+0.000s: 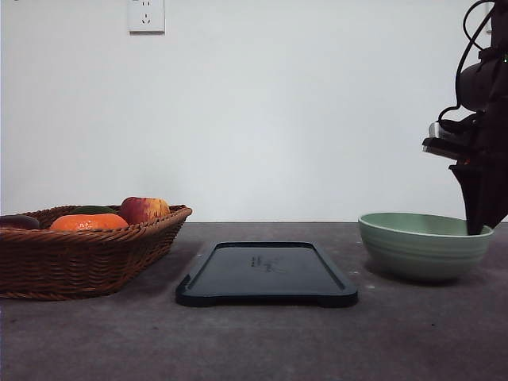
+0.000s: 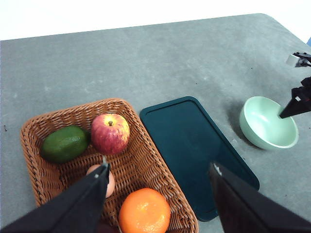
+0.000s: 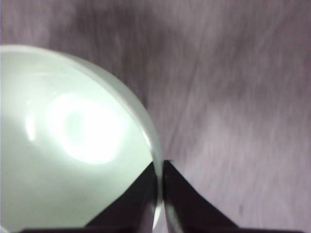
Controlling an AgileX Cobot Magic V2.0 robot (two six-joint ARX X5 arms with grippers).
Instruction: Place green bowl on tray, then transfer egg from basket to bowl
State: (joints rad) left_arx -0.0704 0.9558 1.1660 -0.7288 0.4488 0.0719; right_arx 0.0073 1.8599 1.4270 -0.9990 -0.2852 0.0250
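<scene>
Fruit fills the basket (image 1: 79, 258) at the left end of the table (image 1: 254, 341): an orange (image 1: 89, 222) and an apple (image 1: 144, 209) show above the braided rim in the front view, and the left wrist view adds an avocado (image 2: 64, 143) in one corner and an egg (image 2: 102, 178) lying on the wicker between the apple and the orange. The left gripper (image 2: 158, 172) hangs above the basket and the tray with its two dark fingers (image 2: 82, 199) spread wide apart and nothing between them; one fingertip sits in front of the egg in that view, but whether it touches cannot be told. The tray (image 1: 267, 274) lies flat in the middle of the table, just beside the basket, and is bare apart from a small marking at its centre. The green bowl (image 1: 421, 246) stands upright toward the right end of the table, apart from the tray, with nothing inside it. The right gripper (image 3: 159, 167) reaches down onto the bowl's right side, one finger inside and one outside, the two pinched tight against the rim between them.
</scene>
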